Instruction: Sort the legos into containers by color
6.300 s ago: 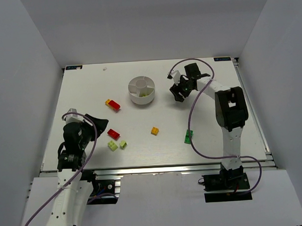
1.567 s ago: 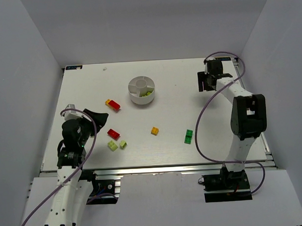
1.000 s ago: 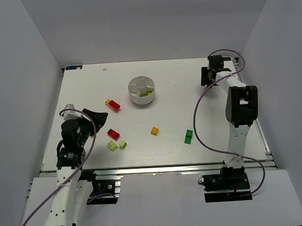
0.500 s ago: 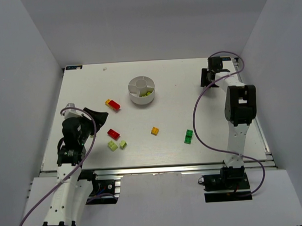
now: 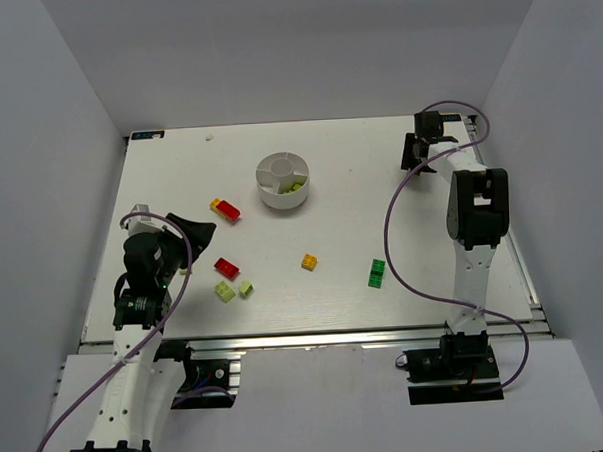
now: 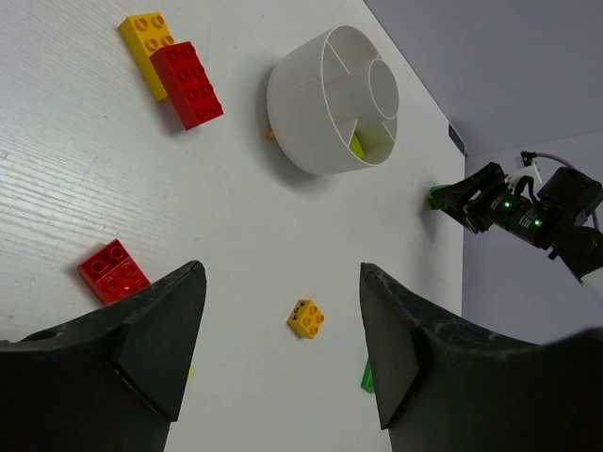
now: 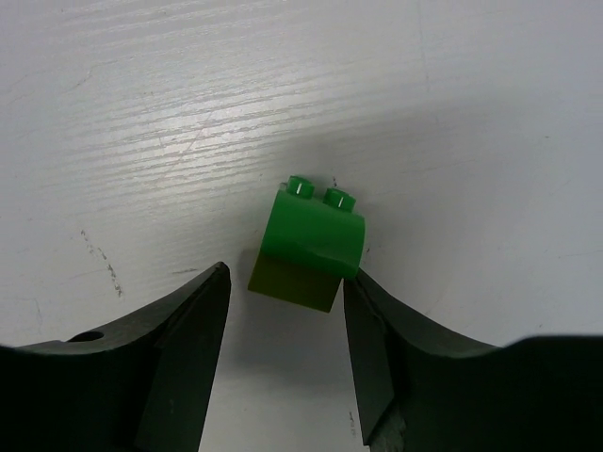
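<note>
Top external: lime bricks in dish; left end effector, right end effector both released.

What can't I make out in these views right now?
Top view: the right gripper covers the small green studded plastic brick; only the wrist views show it.
Right wrist view: whether either jaw touches that brick is too close to tell.
Left wrist view: the round white divided dish's near wall hides the nearer compartments' floors.
Left wrist view: the left gripper covers the pale lime bricks.
</note>
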Tool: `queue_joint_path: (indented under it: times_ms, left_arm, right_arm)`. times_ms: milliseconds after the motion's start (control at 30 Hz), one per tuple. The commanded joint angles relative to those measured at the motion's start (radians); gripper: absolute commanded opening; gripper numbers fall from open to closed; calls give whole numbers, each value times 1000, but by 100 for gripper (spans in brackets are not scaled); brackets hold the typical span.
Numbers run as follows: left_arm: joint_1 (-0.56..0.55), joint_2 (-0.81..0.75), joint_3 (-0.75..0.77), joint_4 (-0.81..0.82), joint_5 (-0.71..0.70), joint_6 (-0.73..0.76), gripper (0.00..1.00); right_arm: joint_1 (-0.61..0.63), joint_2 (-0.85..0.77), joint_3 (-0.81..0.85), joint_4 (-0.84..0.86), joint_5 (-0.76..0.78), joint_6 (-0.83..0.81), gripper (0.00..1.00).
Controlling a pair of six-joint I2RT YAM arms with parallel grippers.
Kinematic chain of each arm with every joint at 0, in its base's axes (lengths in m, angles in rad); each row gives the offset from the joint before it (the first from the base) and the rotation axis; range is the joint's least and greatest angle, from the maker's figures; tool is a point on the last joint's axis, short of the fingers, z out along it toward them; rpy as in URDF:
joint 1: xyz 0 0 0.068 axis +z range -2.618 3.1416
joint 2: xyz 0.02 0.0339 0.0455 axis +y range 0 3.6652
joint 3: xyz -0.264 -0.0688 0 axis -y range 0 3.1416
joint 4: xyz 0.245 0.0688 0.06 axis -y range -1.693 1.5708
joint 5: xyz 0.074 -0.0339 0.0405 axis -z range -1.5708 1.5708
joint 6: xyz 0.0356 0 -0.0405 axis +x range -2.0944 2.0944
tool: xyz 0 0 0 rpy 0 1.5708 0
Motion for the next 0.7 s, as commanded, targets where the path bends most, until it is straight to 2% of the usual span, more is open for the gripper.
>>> queue_joint_path:
  times_ms: [0,433,500,567,667]
  left_arm:
    - [-1,-4,42,2,-5,-5,76]
    - [-1,-4,42,21,11,-13,76]
    - [0,-1,39,42,35,-15,76]
    - [-1,2,39,74,67,-16,76]
    - [-1,7,36,117,100,-22,76]
  right_arm:
    - [-3,16,44,12,35,43,57]
    - [-13,20,30,9,35,54,43]
    - [-14,19,25,10,33,50,38]
    - [-19,3,11,20,16,39,28]
    - [-25,-38,-28,38,-37,24,18]
